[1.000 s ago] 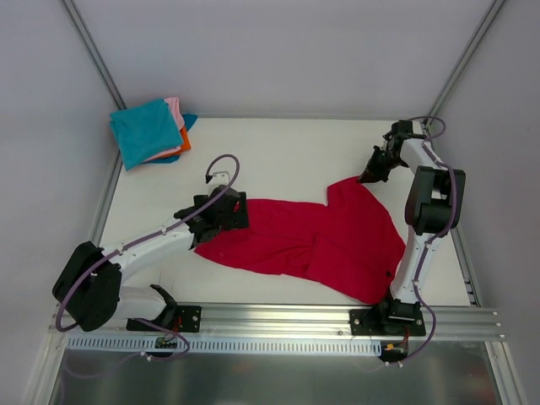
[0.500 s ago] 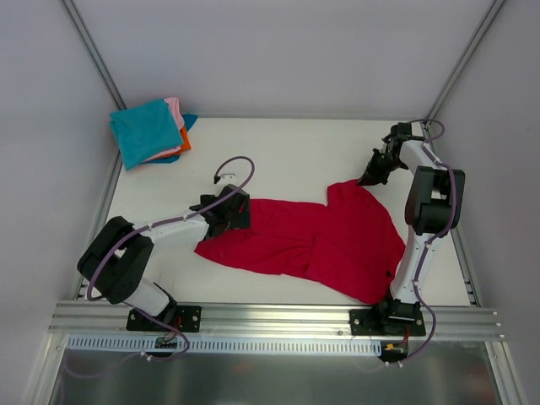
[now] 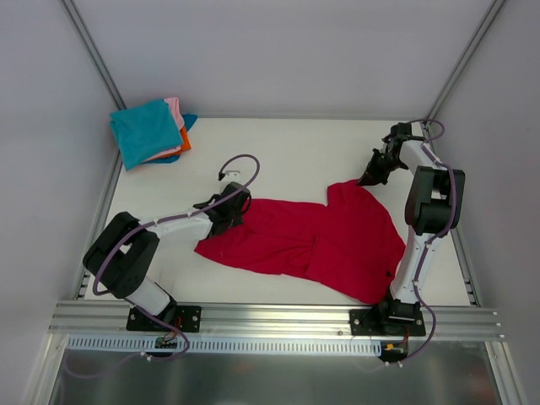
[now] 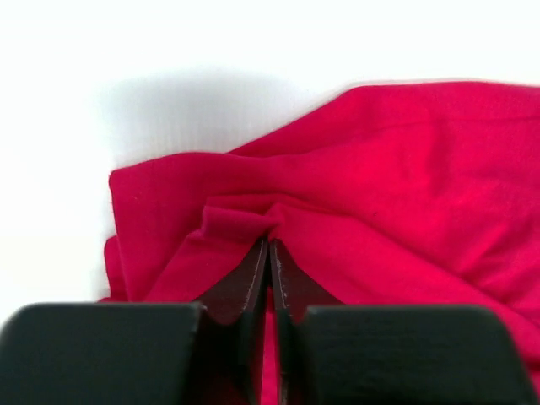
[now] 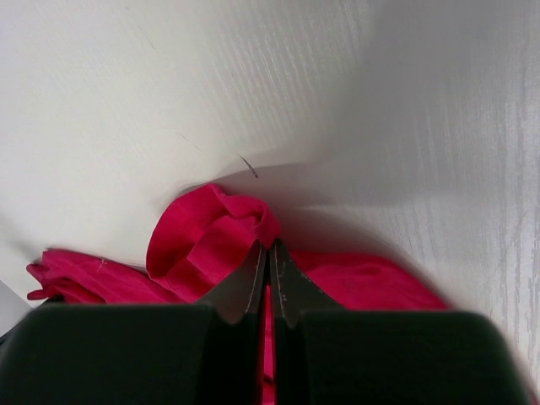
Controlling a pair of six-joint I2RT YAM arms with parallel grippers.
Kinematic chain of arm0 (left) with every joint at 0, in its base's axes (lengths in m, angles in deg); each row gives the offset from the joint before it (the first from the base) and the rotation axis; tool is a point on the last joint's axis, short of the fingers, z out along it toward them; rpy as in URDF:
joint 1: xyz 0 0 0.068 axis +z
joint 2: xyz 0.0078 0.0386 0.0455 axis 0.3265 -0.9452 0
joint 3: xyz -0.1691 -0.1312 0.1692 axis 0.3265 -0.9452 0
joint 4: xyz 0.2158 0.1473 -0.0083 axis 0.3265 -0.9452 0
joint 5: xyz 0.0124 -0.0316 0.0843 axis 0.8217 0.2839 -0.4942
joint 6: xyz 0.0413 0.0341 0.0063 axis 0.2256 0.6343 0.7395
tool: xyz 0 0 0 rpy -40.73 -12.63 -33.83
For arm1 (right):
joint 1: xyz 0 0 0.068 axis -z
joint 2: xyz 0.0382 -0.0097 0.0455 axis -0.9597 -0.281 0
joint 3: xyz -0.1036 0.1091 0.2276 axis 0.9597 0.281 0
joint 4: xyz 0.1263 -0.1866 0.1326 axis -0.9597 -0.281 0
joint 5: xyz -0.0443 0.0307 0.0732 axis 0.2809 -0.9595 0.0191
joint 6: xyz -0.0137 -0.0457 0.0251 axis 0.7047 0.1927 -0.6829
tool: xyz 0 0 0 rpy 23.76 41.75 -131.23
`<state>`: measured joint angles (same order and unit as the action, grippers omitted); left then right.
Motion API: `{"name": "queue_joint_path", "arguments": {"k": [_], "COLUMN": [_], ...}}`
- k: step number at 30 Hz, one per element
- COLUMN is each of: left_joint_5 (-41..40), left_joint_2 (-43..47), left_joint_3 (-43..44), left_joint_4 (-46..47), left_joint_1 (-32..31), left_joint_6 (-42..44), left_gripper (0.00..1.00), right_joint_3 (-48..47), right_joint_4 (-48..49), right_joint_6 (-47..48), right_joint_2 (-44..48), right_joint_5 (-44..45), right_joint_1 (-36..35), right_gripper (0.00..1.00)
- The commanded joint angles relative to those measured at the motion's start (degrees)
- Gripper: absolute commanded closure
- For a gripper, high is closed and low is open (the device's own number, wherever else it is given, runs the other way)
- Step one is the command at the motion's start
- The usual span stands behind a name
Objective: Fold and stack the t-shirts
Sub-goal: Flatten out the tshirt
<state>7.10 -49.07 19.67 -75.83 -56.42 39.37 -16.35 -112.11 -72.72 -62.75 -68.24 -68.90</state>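
Two grippers: both are pinching the red shirt (image 3: 312, 240), one at each end.
Left gripper (image 4: 270, 245): clamping a bunched fold at its fingertips, cloth spreading ahead and rightward.
Right gripper (image 5: 268, 249): clenching a far corner, the rest trailing behind it.
Long axis: running hand to hand across the table (image 3: 287, 152).
Stack (image 3: 150, 131): lying well beyond the left gripper, which is nearer.

The teal t-shirt (image 3: 143, 131) covers most of the pink, orange and blue ones. In both wrist views the red t-shirt (image 4: 380, 194) runs off the picture's edge.
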Motion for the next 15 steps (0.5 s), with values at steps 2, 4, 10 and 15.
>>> {"name": "queue_joint_path", "arguments": {"k": [2, 4, 10, 15], "left_joint_5": [-1.66, -1.92, -2.18, 1.32], "left_joint_2": [4.01, 5.86, 14.65, 21.41], "left_joint_3": [2.09, 2.26, 1.12, 1.30], "left_joint_4": [-1.78, -3.36, -8.37, -19.07], "left_joint_1": [0.71, 0.71, 0.71, 0.54], "left_joint_6": [0.18, 0.35, 0.44, -3.76], "left_gripper": [1.00, 1.00, 1.00, 1.00], "right_joint_3": [0.00, -0.18, -0.27, -0.18], "right_joint_4": [-0.57, -0.57, -0.57, -0.57], "right_joint_6": [0.60, 0.51, 0.51, 0.42], "right_joint_2": [2.77, 2.60, 2.24, 2.15], "right_joint_5": [-0.21, -0.21, -0.48, -0.56], "right_joint_1": [-0.12, -0.12, -0.20, -0.20], "right_gripper": [0.99, 1.00, 1.00, 0.99]}}
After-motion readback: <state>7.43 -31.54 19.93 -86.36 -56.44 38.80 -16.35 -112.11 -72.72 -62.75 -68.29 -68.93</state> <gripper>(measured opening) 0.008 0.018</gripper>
